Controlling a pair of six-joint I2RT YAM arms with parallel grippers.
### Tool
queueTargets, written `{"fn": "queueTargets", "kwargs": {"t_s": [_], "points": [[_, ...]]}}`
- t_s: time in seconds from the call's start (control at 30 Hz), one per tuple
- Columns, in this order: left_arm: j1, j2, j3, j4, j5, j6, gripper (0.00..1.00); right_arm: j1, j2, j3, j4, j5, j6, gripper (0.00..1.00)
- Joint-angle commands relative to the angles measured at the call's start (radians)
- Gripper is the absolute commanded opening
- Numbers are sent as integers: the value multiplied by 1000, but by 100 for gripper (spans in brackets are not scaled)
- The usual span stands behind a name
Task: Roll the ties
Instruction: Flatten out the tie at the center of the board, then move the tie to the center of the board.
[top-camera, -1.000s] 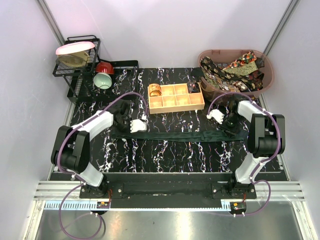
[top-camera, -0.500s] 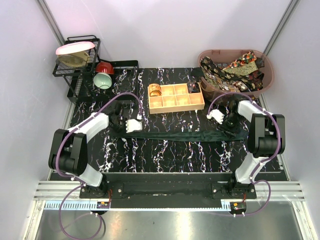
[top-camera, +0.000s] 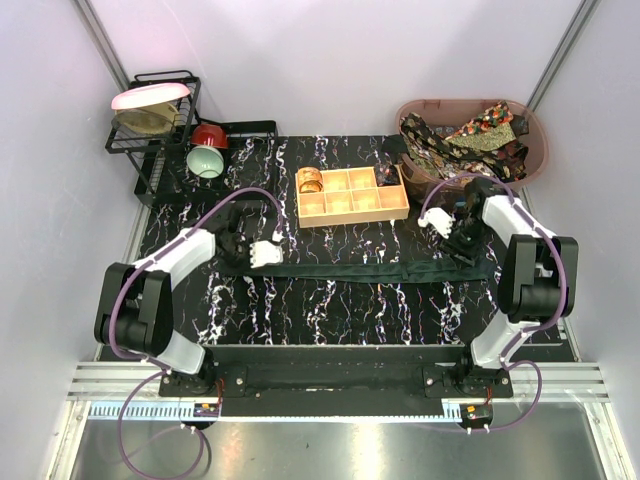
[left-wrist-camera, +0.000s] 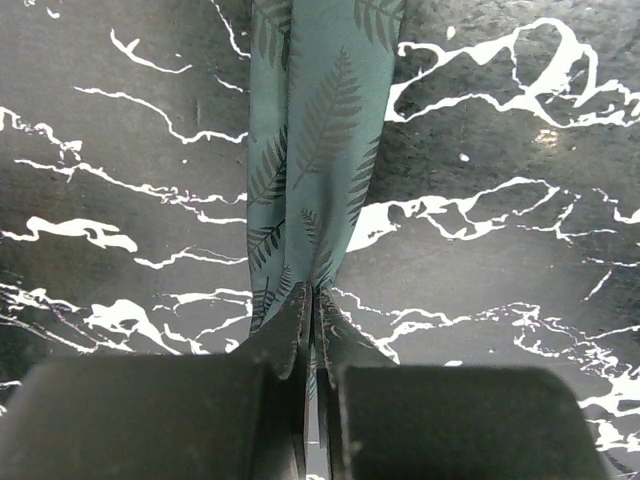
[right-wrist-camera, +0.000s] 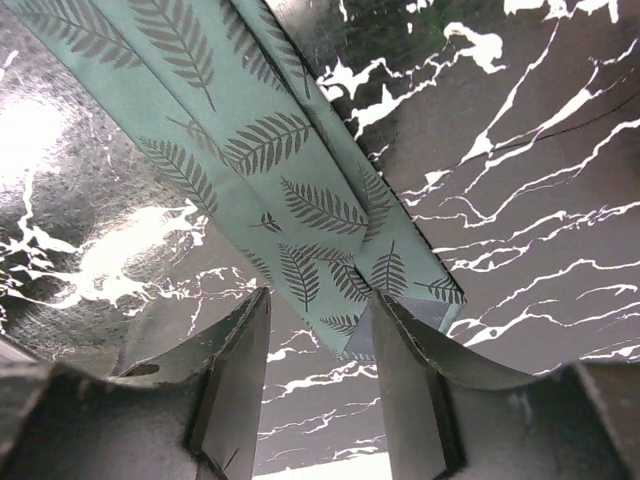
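In front of the tan wooden box with square compartments (top-camera: 352, 195), a long dark green necktie with a fern print (top-camera: 360, 270) lies stretched flat on the black white-veined marble surface (top-camera: 330, 315). It runs from the box's front-left to its front-right, and the box stands just behind its middle, between the 2 arms. Front-left of the box, the left hand (left-wrist-camera: 310, 300) has its 2 fingers pressed together on the doubled fabric. Front-right of the box, the right hand (right-wrist-camera: 320, 300) is partly open, one of its 2 fingers over the tie's end without clamping it.

Right of the box and a little farther back sits a brown oval plastic basket (top-camera: 535, 150) heaped with dark gold-and-red patterned ties (top-camera: 465, 140). Left of the box and farther back stand a black wire rack (top-camera: 150, 130) carrying a pink plate (top-camera: 150, 96), a red bowl (top-camera: 208, 135) and a pale green cup (top-camera: 206, 162). 2 of the box's compartments hold small rolls: an orange roll (top-camera: 310, 180) at its left end and a dark roll (top-camera: 387, 175) at its right.
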Motion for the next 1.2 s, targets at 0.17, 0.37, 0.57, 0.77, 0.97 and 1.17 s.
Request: {"fn": "queueTargets", "kwargs": {"t_s": [0.17,0.37,0.57,0.77,0.97,1.17], "points": [[30,-63,-28,3,-26,78,0,-21,7,37,-17,-34,6,83],[29,-21,-25,27,-40,73,18,65,-32,54,-31,-136,40,96],[32,-53,-36,49,-22,81,51,258,-11,60,-10,-178,111,89],[33,-239,-7,57,98,-5,99,377,47,95,64,-190,218,81],[33,-383,78,135,160,-308,99,495,101,89,139,-154,266,76],[32,-437,142,267,271,-553,99,503,153,19,188,-43,214,61]]}}
